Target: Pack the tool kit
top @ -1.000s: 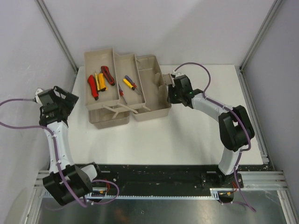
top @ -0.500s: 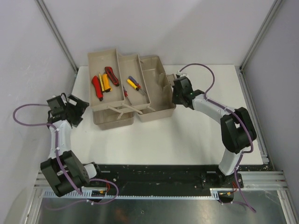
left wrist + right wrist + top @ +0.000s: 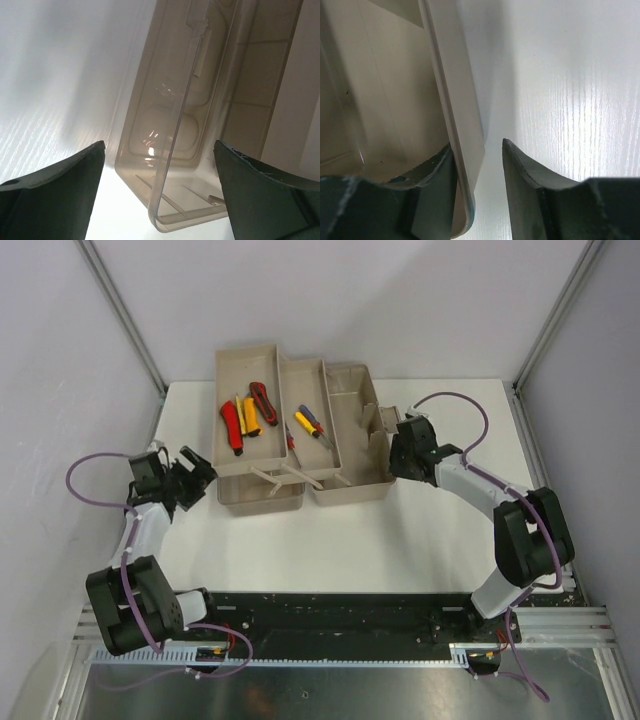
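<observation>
Toolbox: we find the beige toolbox [image 3: 348,445] open at the rear of the table [image 3: 400,540]. Its trays [image 3: 262,448] are fanned left and hold red-handled tools [image 3: 232,425] and screwdrivers [image 3: 310,425].
Right gripper [image 3: 476,147]: jaws partly apart astride the box's right end wall, with the inner finger touching and the outer clear.
Left gripper [image 3: 200,468]: jaws wide apart and empty, just beside the box's front-left corner.
Change: we note the box now lies further right.

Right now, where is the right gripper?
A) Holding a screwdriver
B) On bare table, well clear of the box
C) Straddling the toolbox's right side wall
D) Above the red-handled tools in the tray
C: in the right wrist view the right gripper has one finger inside the toolbox and one outside, with the side wall between them.
</observation>
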Tool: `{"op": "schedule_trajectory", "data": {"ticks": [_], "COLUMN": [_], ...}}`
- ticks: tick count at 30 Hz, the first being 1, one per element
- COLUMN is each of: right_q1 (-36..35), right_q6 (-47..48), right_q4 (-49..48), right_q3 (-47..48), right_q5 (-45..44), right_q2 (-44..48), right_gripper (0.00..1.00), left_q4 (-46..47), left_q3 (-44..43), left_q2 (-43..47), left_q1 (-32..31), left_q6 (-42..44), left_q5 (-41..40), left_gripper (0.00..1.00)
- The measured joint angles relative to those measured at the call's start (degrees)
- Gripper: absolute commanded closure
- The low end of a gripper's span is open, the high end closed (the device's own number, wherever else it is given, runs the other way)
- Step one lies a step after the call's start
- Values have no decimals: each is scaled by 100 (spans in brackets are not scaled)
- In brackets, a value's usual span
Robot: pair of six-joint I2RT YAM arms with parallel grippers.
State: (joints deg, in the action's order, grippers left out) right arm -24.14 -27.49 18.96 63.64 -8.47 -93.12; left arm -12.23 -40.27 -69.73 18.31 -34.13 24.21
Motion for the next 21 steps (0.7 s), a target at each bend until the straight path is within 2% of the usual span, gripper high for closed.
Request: {"op": "schedule_trajectory", "data": {"ticks": [6, 11, 21], "right_q1": [234, 507, 885], "right_q6": [-111, -284, -605], "right_q4": [74, 87, -350], "right_q3": [-55, -101, -101], "right_q5": [452, 907, 1572], "right_q2": [90, 343, 728], "right_gripper": [51, 46, 43], "left_q4": [348, 461, 892], "left_q3": [98, 116, 131], "left_q2": [-2, -2, -420], "left_q1": [-85, -238, -319], "left_q6": [118, 284, 481], "left_q5": [-22, -195, -258], "left_gripper": [28, 48, 53]}}
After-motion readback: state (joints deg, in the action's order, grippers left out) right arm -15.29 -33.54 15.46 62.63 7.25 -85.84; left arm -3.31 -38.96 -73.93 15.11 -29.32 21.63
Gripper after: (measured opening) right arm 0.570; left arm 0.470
